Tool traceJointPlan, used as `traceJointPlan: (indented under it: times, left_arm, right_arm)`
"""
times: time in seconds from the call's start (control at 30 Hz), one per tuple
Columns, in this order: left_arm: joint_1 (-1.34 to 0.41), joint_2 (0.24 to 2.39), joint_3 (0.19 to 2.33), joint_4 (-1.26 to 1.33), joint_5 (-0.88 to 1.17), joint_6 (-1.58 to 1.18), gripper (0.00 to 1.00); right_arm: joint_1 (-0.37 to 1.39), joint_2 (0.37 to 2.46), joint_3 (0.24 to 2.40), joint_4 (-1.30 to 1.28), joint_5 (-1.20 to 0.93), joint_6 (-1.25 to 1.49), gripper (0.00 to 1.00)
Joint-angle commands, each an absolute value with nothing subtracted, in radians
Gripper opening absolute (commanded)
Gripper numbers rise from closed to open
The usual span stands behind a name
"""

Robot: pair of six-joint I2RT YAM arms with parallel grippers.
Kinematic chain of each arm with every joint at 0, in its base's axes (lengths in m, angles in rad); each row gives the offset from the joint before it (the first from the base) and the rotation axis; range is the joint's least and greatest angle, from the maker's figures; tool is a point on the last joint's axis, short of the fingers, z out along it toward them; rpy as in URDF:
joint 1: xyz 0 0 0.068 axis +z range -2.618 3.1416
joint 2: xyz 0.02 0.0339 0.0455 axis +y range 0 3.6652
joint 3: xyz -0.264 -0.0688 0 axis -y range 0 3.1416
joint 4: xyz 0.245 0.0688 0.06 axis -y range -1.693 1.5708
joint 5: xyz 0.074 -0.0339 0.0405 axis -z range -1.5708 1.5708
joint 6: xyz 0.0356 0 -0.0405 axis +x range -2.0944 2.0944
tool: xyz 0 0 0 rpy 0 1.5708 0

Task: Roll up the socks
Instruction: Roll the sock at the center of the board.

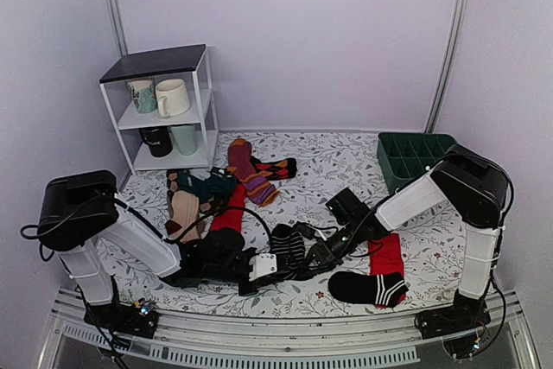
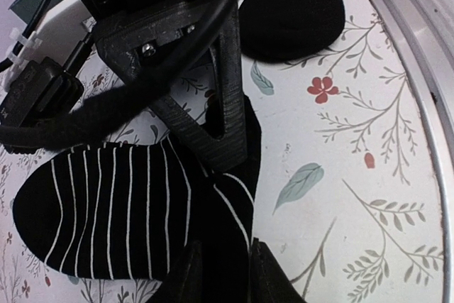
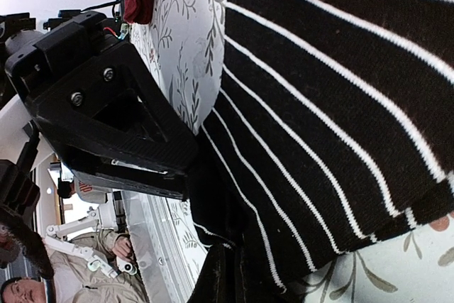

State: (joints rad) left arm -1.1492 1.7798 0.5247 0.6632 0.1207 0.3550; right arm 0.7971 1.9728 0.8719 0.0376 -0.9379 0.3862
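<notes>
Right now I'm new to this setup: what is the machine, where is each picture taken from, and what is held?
Two robot arms are bolted side by side. The wide picture looks down from above and behind them; the other two come from a camera on each wrist. On the flowered cloth lie loose socks, with a mug shelf and a green tray behind. Both hands meet over a black white-striped sock. The right hand is shut on its edge; the left hand has fabric between its jaws, how tightly is unclear.
</notes>
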Motion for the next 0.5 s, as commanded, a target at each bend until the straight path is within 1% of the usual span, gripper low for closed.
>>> traceJointPlan:
  times: [0.0, 0.2, 0.4, 0.47]
  left_arm:
    - [-1.167, 1.818, 0.544, 0.689, 0.104, 0.349, 0.24]
    - [-1.166, 1.830, 0.543, 0.696, 0.107, 0.341, 0.24]
    - [-1.165, 1.837, 0.550, 0.691, 0.111, 0.336, 0.21]
    - [-1.165, 1.839, 0.556, 0.683, 0.112, 0.332, 0.13]
  right_arm:
    - [0.789, 2.057, 0.826, -0.142, -0.788, 0.394, 0.00]
    - [0.788, 2.060, 0.822, -0.131, -0.793, 0.397, 0.00]
    - [0.789, 2.063, 0.816, -0.115, -0.797, 0.408, 0.00]
    - [0.789, 2.063, 0.814, -0.112, -0.799, 0.406, 0.00]
